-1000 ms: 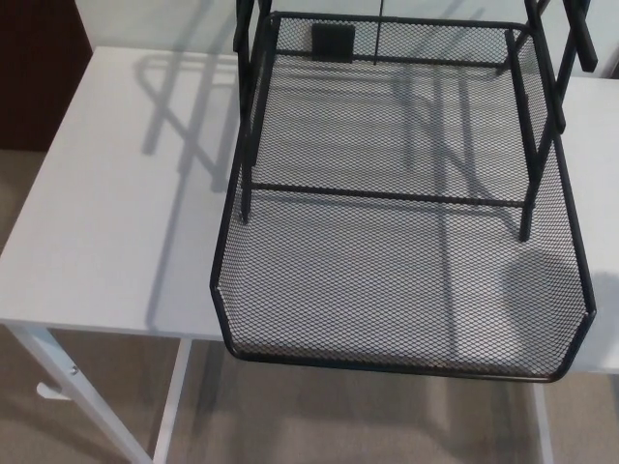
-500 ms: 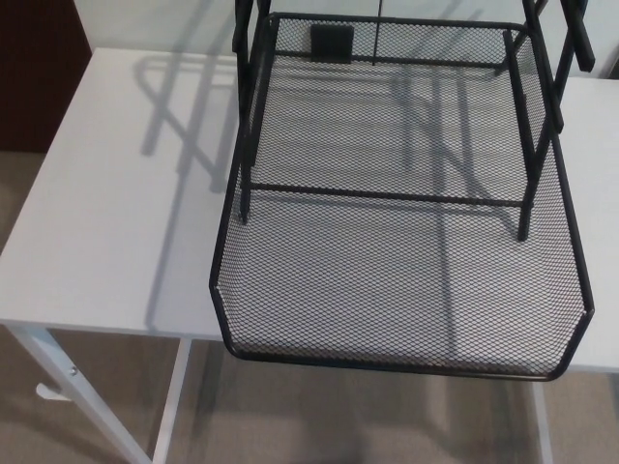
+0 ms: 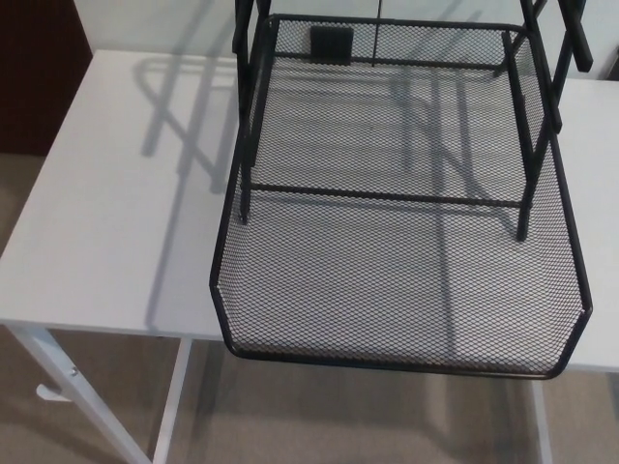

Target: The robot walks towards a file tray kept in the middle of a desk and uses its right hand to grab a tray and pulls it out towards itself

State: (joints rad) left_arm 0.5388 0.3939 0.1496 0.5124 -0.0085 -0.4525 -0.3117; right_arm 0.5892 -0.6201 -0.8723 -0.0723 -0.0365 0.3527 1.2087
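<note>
A black wire-mesh file tray (image 3: 397,280) lies pulled out from its black frame (image 3: 248,116), and its front rim (image 3: 387,362) juts past the near edge of the white desk (image 3: 106,213). The tray holds nothing. The frame's uprights and a cross bar (image 3: 382,195) stand over the tray's rear half. A small black tab (image 3: 333,42) sits on the tray's back wall. Neither of my hands shows in the head view.
The desk's white legs (image 3: 68,387) stand below the near edge at the left. Beige carpet (image 3: 290,425) lies under the desk. A dark brown surface (image 3: 39,68) stands at the far left, beyond the desk.
The dark shadow on the tray's right part a second ago has gone. The tray and desk have not visibly moved.
</note>
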